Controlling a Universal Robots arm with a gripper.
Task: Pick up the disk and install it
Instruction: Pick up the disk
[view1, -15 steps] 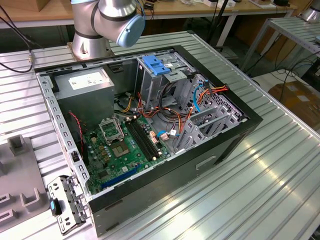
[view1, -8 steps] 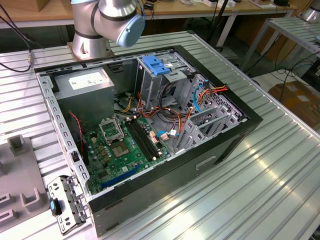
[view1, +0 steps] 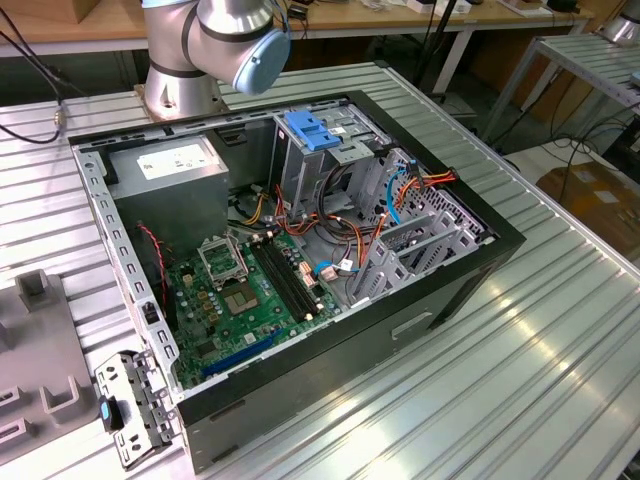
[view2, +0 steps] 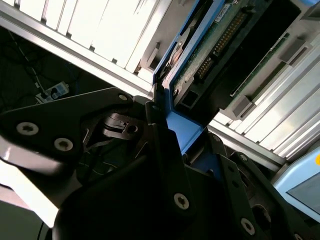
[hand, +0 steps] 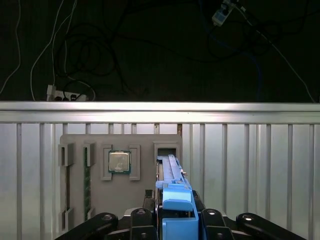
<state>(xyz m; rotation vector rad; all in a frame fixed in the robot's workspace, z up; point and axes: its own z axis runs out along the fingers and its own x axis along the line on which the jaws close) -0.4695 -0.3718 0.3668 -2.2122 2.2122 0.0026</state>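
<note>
The gripper (hand: 176, 214) was clamped on the disk (hand: 172, 182), held edge-on at the grey parts tray (hand: 145, 142), so pickup looked underway, with installation in the computer case (view1: 430, 300) not yet done.

Glossy blue plastic frames the disk (hand: 172, 182); the gripper (hand: 174, 205) looks matt black metal, the table (view1: 540, 370) ribbed shiny aluminium, the parts tray (hand: 100, 200) dull grey plastic.
</note>
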